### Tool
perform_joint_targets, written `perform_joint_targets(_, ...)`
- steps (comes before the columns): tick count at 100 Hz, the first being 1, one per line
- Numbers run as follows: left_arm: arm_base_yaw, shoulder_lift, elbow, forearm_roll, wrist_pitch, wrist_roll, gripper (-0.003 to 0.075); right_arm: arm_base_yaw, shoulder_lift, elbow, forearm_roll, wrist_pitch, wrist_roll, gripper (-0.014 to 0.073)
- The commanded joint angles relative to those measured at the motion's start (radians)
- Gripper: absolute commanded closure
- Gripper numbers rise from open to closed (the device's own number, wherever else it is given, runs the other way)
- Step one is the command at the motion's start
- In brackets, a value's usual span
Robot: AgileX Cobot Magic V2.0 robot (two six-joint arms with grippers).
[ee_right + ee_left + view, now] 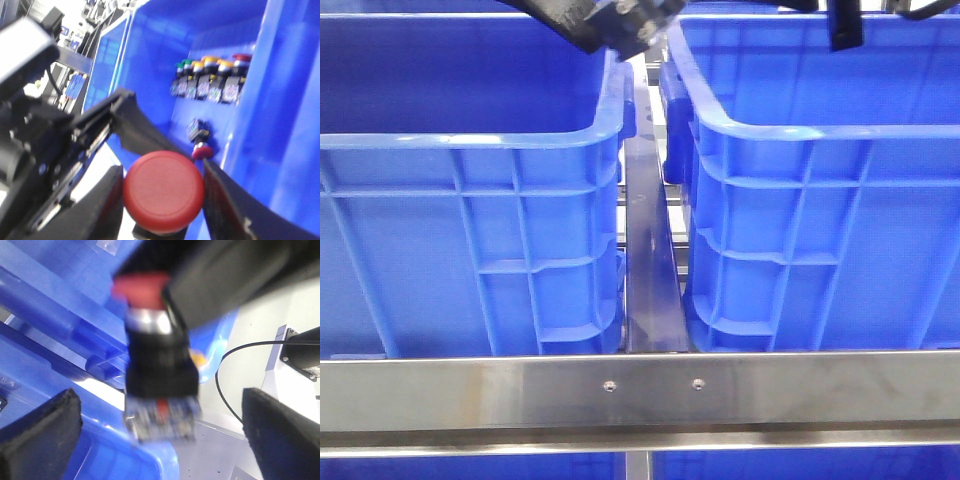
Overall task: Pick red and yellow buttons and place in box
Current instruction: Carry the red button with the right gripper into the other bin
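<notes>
A red button (164, 192) with a black body sits between my right gripper's (165, 202) fingers, which are shut on its sides. In the left wrist view the same button (140, 287) is blurred, and a black right finger (235, 275) presses against it. My left gripper (160, 435) is wide open, with one finger on either side of the button's body and touching nothing. A bright-blue box (150, 60) lies beyond, and a row of green, yellow and red capped buttons (210, 75) stands against its wall. One loose small red button (201, 150) lies nearby.
In the front view two large blue crates stand side by side, the left crate (470, 140) and the right crate (800, 130), with a dark bar (648, 270) in the gap. A steel rail (640, 390) runs across the front. The arms (610, 25) meet above the gap.
</notes>
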Motion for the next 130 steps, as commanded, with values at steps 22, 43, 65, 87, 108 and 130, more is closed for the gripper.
perform_joint_targets(22, -0.006, -0.043, -0.031, -0.054, 0.034, 0.001, 0.0101, -0.155, -0.033, -0.091, 0.074, 0.076, -0.152, 0.0348)
perform_joint_targets(43, -0.006, -0.043, -0.031, -0.054, 0.034, 0.001, 0.0101, -0.237, -0.033, -0.1, 0.071, -0.022, -0.36, 0.0348)
perform_joint_targets(65, -0.006, -0.043, -0.031, -0.054, 0.034, 0.001, 0.0101, -0.244, -0.033, -0.1, 0.066, -0.287, -0.624, 0.0348)
perform_joint_targets(87, -0.006, -0.043, -0.031, -0.054, 0.034, 0.001, 0.0101, -0.244, -0.025, -0.1, 0.066, -0.545, -0.758, 0.0348)
perform_joint_targets(108, -0.006, -0.043, -0.031, -0.054, 0.034, 0.001, 0.0101, -0.244, 0.044, -0.101, 0.067, -0.661, -0.804, 0.0348)
perform_joint_targets(130, -0.006, -0.043, -0.031, -0.054, 0.034, 0.001, 0.0101, -0.244, 0.144, -0.133, 0.068, -0.677, -0.805, 0.0348)
